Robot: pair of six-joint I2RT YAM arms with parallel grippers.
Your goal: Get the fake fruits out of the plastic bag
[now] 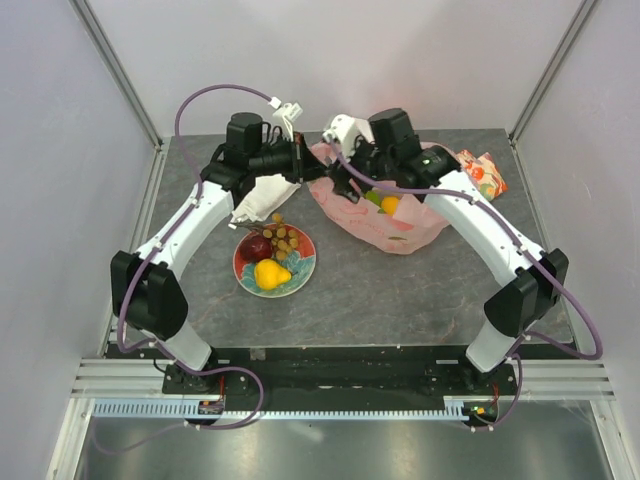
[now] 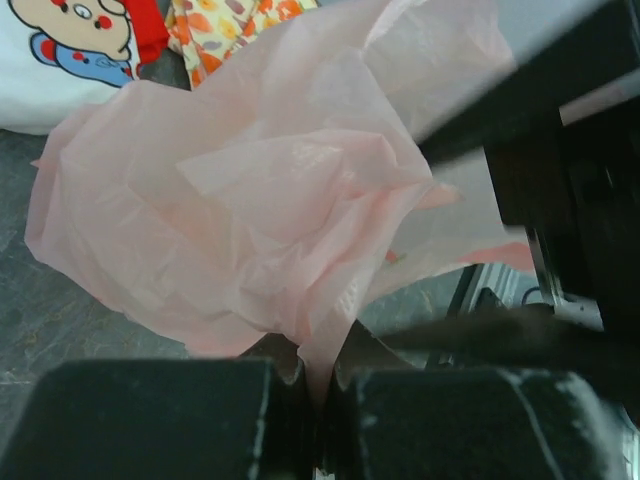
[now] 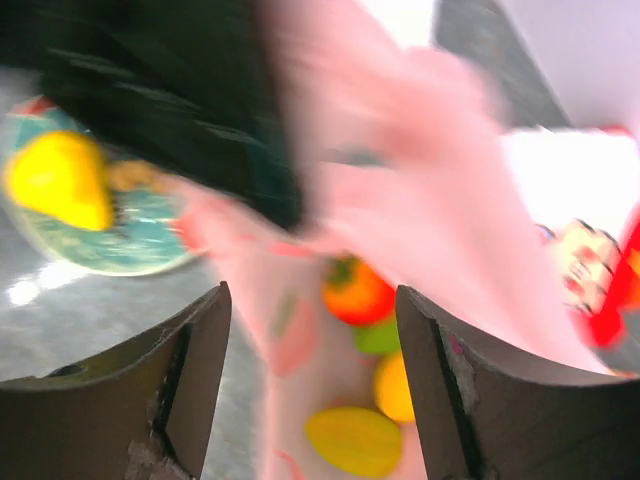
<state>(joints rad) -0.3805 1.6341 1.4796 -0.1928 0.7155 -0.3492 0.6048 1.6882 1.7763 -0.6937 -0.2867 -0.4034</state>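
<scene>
Nearest the arm bases, on the grey tabletop (image 1: 400, 300), sits a red plate (image 1: 303, 272) w/ teal pattern. It holds three fake fruits (image 1: 262, 252), all glossy and touching: yellow pear (image 1: 270, 274) at the near side, dark red plum (image 1: 256, 246) and brownish grape bunch (image 1: 285, 239) behind it.

Further back and to the right lies the plastic bag (image 1: 400, 232): thin, pale pink, translucent, heavily crinkled, its mouth held up on the plate side. More fruits show thru the opening in the R wrist view: an orange-red fruit (image 3: 357, 292) w/ green stalk, a green piece (image 3: 378, 338), an orange-yellow one (image 3: 393, 386) and a yellow piece (image 3: 352, 440). They sit packed close in the bag. That view is blurred, so shapes are approx.

L arm (image 1: 190, 235) rises from its base up the left side, elbow bent, wrist turned right at the far end. L jaws are closed tight on a pinched fold of the bag, film bunching up from btwn them. R arm (image 1: 480, 225) arcs in from the right, wrist over the bag, aimed down-left into the mouth. R jaws stand wide apart, gripping nothing; the fingers (image 3: 190, 370) flank the fruits below, w/ pink film btwn them.

Beyond: plain white cloth (image 1: 262, 198) just behind the plate, under the L arm. Orange-patterned cloth (image 1: 482, 172) lies by the bag's far right corner.
</scene>
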